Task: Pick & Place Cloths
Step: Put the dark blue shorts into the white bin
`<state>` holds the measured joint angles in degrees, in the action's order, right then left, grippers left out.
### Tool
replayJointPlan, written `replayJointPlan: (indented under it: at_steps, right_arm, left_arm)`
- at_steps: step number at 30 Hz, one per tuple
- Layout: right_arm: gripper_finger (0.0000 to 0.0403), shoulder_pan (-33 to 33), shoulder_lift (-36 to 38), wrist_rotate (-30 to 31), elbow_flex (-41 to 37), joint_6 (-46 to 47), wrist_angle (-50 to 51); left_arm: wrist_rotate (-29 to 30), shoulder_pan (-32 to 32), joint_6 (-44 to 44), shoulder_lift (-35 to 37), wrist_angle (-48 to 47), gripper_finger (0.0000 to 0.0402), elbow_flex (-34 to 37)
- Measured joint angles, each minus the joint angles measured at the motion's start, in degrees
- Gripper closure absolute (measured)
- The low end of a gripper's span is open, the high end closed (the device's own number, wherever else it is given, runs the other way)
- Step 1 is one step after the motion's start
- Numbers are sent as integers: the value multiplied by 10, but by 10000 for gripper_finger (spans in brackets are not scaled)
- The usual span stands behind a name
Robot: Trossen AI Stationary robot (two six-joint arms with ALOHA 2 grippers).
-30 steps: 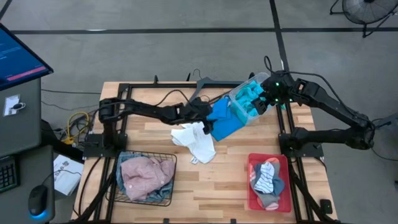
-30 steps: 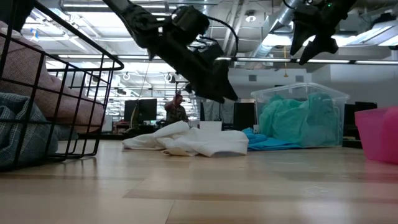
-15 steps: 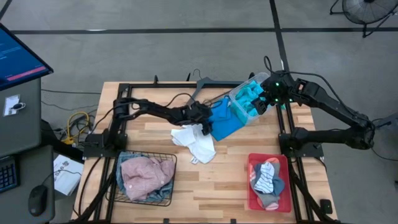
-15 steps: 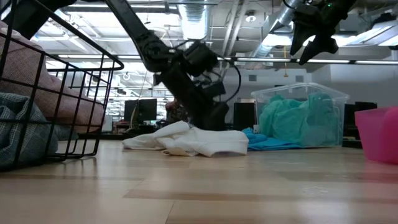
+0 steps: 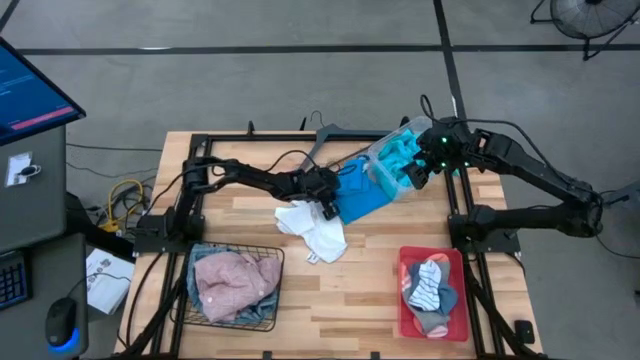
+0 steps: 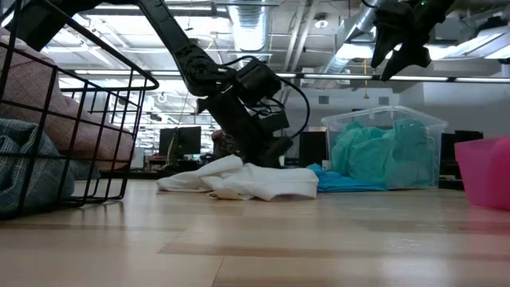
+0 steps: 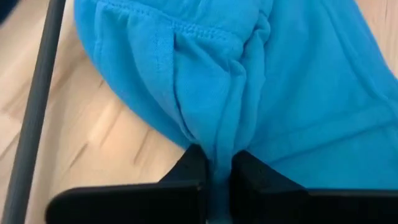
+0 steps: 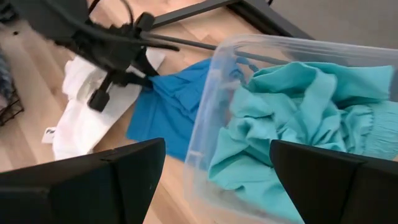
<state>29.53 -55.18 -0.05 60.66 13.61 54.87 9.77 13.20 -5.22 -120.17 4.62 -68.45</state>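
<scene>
A bright blue cloth (image 5: 362, 195) lies flat on the table between a white cloth (image 5: 315, 228) and a clear bin (image 5: 400, 160) that holds a turquoise cloth (image 8: 292, 118). My left gripper (image 5: 330, 207) is down at the blue cloth's left edge and shut on it. My right gripper (image 8: 217, 177) hangs open above the bin's left side, with nothing between its fingers. The blue cloth's right end lies against the bin (image 6: 386, 147). Pink and denim cloths fill a wire basket (image 5: 235, 285). Socks lie in a pink tray (image 5: 432, 290). My left gripper pinches a bunched-up fold (image 7: 214, 146) at the blue cloth's left edge between its two fingers (image 7: 186, 171). The fingers come slanting down from the table's left. The cloth stays on the table, and its creases run together at the fingers.
A grey hanger (image 5: 325, 140) lies at the table's far edge behind the cloths. The white cloth (image 6: 247, 179) lies right beside my left gripper. The wire basket stands at the near left and the pink tray at the near right. Bare wood shows between them.
My left gripper has come down from above the table onto the blue cloth's left edge and has shut on it. The cloth's edge has gathered into creases at the fingers.
</scene>
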Motion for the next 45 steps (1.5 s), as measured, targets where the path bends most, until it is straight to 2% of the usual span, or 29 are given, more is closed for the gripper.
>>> replayJointPlan:
  at_steps: [5,12,21,26,29,33,39,42,44,45]
  right_arm:
    - [117,-28,0,0,0,0,0]
    - [117,-62,0,0,0,-20,-15]
    - [117,-170,-15,0,0,-143,-157]
    - [117,-222,-68,7,1,-227,-246]
    - [117,-240,-112,37,1,-262,-290]
    - [117,-235,-167,59,1,-287,-347]
    - [118,-228,-238,43,0,-287,-405]
    - [142,-237,-263,44,0,-288,-428]
    - [193,-247,-270,44,1,-298,-441]
    - [232,-251,-273,44,3,-303,-441]
  left_arm:
    - [-7,-14,5,66,-55,399,4]
    - [-10,-30,46,179,-83,401,3]
    - [-36,-44,83,291,-88,401,2]
    - [-68,-46,93,328,-91,401,2]
    - [-69,-54,97,341,-93,401,2]
    - [-81,-67,97,352,-93,401,2]
    - [-82,-81,100,354,-94,401,2]
    - [-81,-83,109,354,-95,401,2]
    - [-82,-83,110,354,-95,402,2]
    - [-82,-83,110,354,-95,402,2]
